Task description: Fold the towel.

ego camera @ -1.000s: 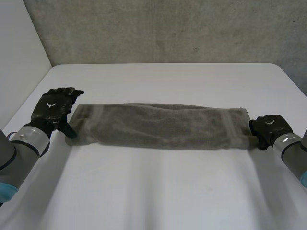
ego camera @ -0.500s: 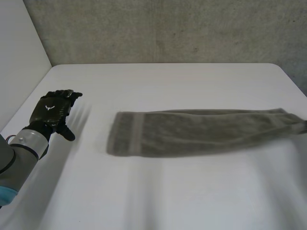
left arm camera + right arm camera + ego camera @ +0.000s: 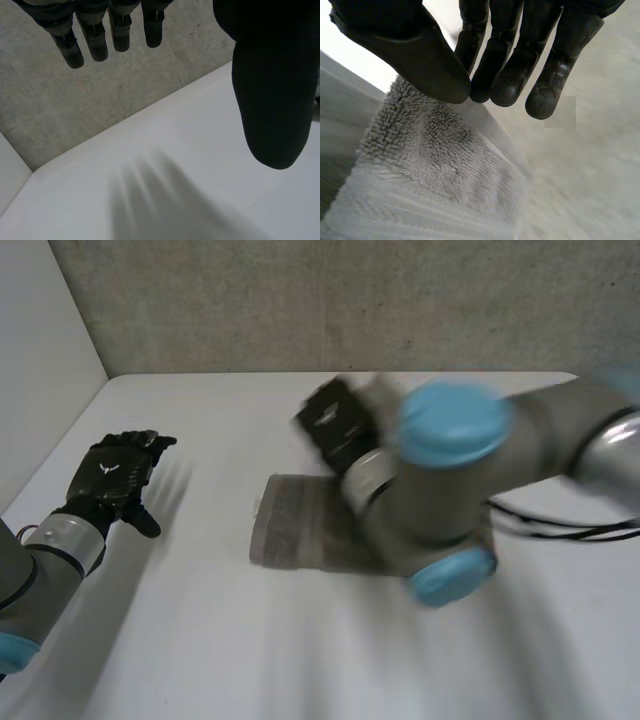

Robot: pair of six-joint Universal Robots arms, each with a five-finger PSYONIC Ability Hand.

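Presently, the grey terry towel (image 3: pixel 300 535) is being folded in half on the white tabletop (image 3: pixel 200 640), its right end lifted in the right hand. The left hand (image 3: pixel 113 472) hovers clear of it, fingers straight. Farther back, the right hand (image 3: pixel 335 425) pinches the towel between thumb and fingertips.
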